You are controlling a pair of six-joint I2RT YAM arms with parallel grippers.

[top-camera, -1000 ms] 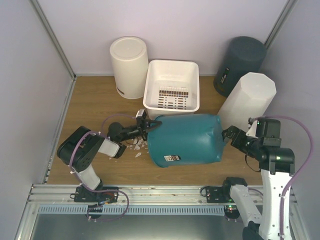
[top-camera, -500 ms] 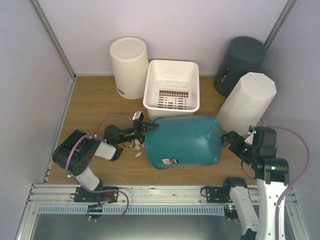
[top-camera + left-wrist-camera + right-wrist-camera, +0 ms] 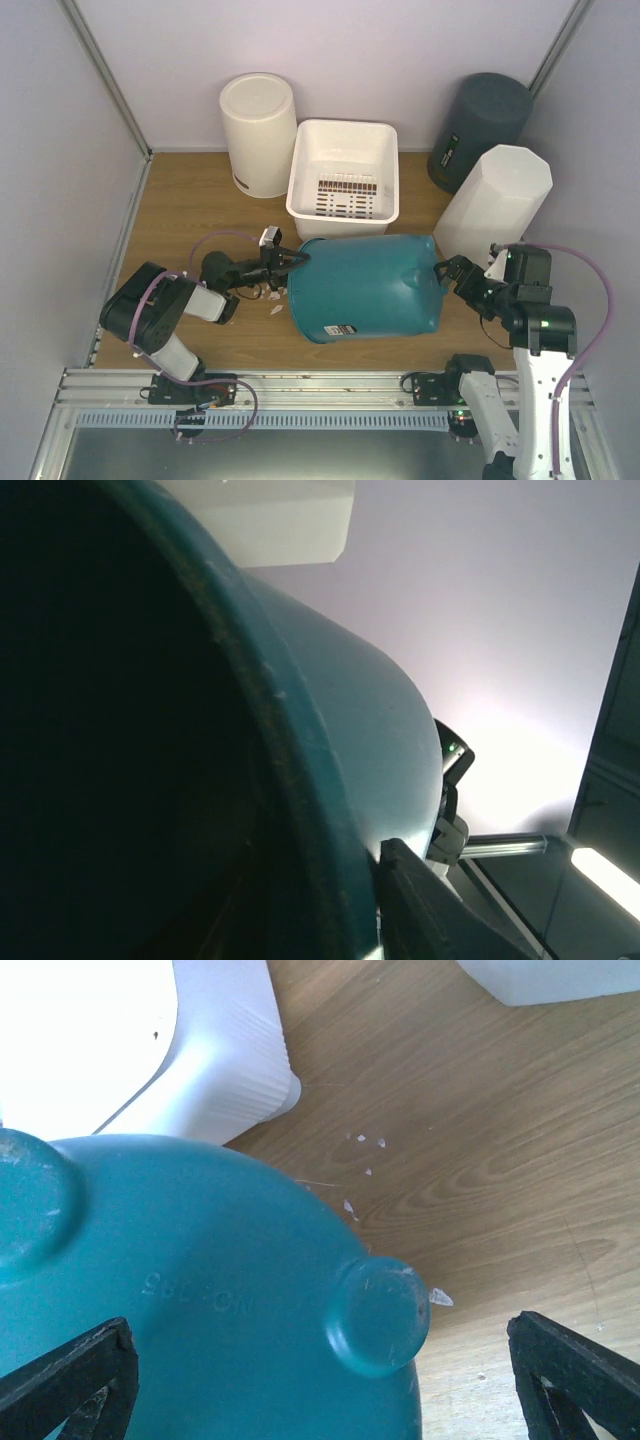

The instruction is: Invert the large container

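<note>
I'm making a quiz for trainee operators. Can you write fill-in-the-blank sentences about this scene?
The teal container lies on its ____.
The left tool grips the container's ____.
The right tool, jaws apart, faces the container's ____.
The slotted basket behind it is ____ in colour.
Missing words: side; rim; base; white.

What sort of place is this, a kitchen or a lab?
Likely a robot test cell: two robot arms bolted to a metal rail, a wooden table boxed in by plain walls, and a teal container.
</note>
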